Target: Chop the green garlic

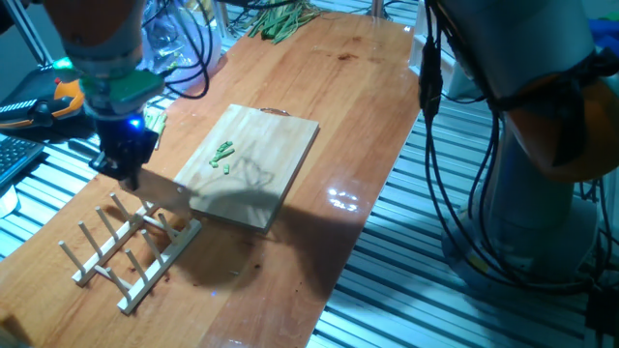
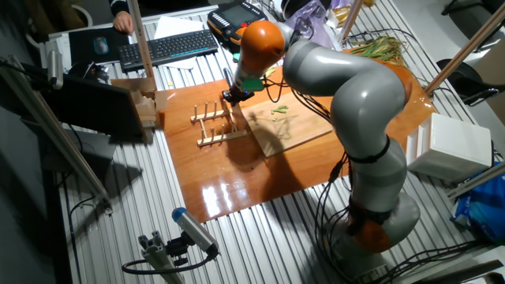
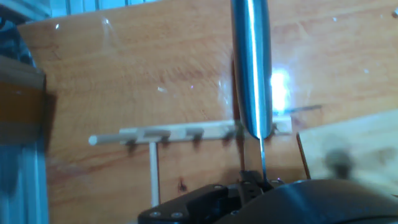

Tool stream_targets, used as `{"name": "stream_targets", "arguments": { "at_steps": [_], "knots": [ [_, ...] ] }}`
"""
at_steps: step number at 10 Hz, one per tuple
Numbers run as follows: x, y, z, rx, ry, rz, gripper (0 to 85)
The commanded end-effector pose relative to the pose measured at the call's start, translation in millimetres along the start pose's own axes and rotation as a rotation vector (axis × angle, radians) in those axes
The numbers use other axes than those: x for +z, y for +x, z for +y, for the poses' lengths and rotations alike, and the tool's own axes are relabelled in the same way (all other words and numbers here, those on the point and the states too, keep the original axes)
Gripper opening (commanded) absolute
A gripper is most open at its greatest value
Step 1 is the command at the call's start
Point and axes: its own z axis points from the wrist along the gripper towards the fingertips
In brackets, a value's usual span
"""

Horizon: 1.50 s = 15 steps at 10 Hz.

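Observation:
The green garlic [image 1: 223, 155] lies as several small bright-green bits on the wooden cutting board [image 1: 280, 145]. It also shows in the other fixed view [image 2: 278, 110]. My gripper [image 1: 124, 162] is left of the board, above the wooden rack [image 1: 131, 253], and apart from the garlic. It is shut on a knife [image 1: 166, 190] whose blade points toward the board's near left corner. In the hand view the steel handle [image 3: 252, 68] runs away from the fingers over the rack [image 3: 180, 132], with the board's corner [image 3: 354, 149] at the right.
A bunch of long leafy greens [image 1: 280, 21] lies at the table's far end. A keyboard [image 2: 170, 47] and a handheld controller [image 1: 44, 104] sit beyond the table's left side. The table's right edge [image 1: 363, 222] drops to a slatted metal base.

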Motion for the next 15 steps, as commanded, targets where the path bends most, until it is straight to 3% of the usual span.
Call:
{"name": "stream_targets", "arguments": {
  "at_steps": [1, 4, 5, 6, 7, 8, 10, 15],
  "knots": [
    [3.1, -2.0, -1.4, -0.003, 0.002, -0.004, 0.0],
    [20.4, -5.3, 1.4, 0.007, 0.029, -0.034, 0.0],
    [29.8, -3.3, 5.6, 0.005, 0.058, -0.049, 0.0],
    [39.7, -1.6, 6.9, 0.001, 0.072, -0.047, 0.0],
    [44.7, -0.7, 5.4, -0.015, 0.090, -0.034, 0.0],
    [46.0, -1.1, 3.6, -0.020, 0.096, 0.004, 0.0],
    [47.2, -1.8, 1.3, -0.020, 0.149, 0.054, 0.0],
    [64.2, 2.2, -10.4, 0.000, 0.123, 0.045, 0.0]
  ]
}}
